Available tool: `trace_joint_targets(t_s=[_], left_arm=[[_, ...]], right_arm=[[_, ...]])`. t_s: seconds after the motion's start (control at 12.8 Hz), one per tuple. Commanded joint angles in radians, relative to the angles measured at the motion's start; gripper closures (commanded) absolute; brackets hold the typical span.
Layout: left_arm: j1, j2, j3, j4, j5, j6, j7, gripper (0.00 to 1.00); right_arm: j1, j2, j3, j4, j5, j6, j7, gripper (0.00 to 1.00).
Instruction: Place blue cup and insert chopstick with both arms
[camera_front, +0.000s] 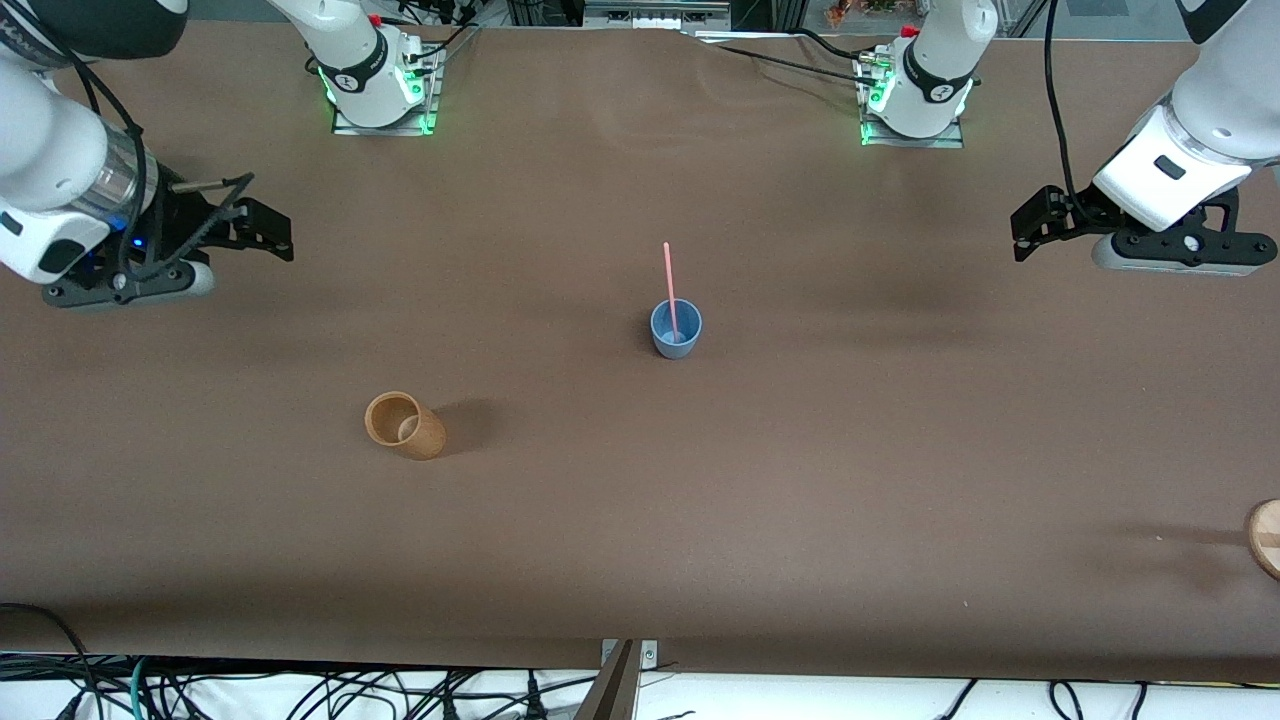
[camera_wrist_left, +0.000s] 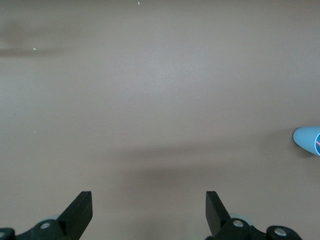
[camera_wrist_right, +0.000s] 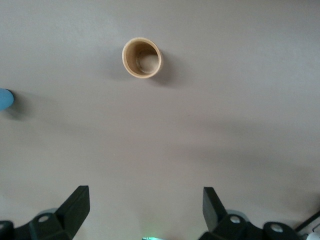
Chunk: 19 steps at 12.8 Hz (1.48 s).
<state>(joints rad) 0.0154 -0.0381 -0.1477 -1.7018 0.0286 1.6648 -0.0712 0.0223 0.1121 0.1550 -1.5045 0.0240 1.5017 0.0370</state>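
Note:
The blue cup (camera_front: 676, 329) stands upright in the middle of the table. The pink chopstick (camera_front: 669, 285) stands in it, leaning on the rim. The cup's edge also shows in the left wrist view (camera_wrist_left: 309, 140) and in the right wrist view (camera_wrist_right: 5, 99). My left gripper (camera_front: 1035, 225) is open and empty, up over the table toward the left arm's end. My right gripper (camera_front: 262, 230) is open and empty, up over the table toward the right arm's end. Both are well apart from the cup.
A tan cup (camera_front: 404, 425) stands nearer the front camera than the blue cup, toward the right arm's end; it also shows in the right wrist view (camera_wrist_right: 142, 58). A round wooden thing (camera_front: 1266, 537) sits at the table's edge at the left arm's end.

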Motion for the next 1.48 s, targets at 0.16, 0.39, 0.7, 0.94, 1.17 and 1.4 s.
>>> trace_joint_targets(t_s=[0.16,0.39,0.7,0.94,1.17,1.4], left_arm=[[0.001,0.009,0.000,0.027,-0.025,-0.023,0.022,0.00],[0.001,0.009,0.000,0.027,-0.025,-0.025,0.022,0.00],[0.001,0.009,0.000,0.027,-0.025,-0.025,0.022,0.00],[0.001,0.009,0.000,0.027,-0.025,-0.025,0.022,0.00],[0.001,0.009,0.000,0.027,-0.025,-0.025,0.022,0.00],[0.000,0.009,0.000,0.027,-0.025,-0.025,0.022,0.00]], right_arm=[[-0.004,-0.081,-0.015,-0.095,0.002,0.031,-0.051,0.00],[-0.004,-0.097,-0.015,-0.100,0.002,0.058,-0.043,0.00],[-0.004,-0.101,-0.014,-0.108,0.002,0.046,-0.051,0.00],[-0.005,-0.097,-0.011,-0.108,0.002,0.049,-0.051,0.00],[-0.004,-0.098,-0.009,-0.111,-0.004,0.048,-0.052,0.00],[-0.004,-0.098,-0.009,-0.115,-0.004,0.048,-0.052,0.00]])
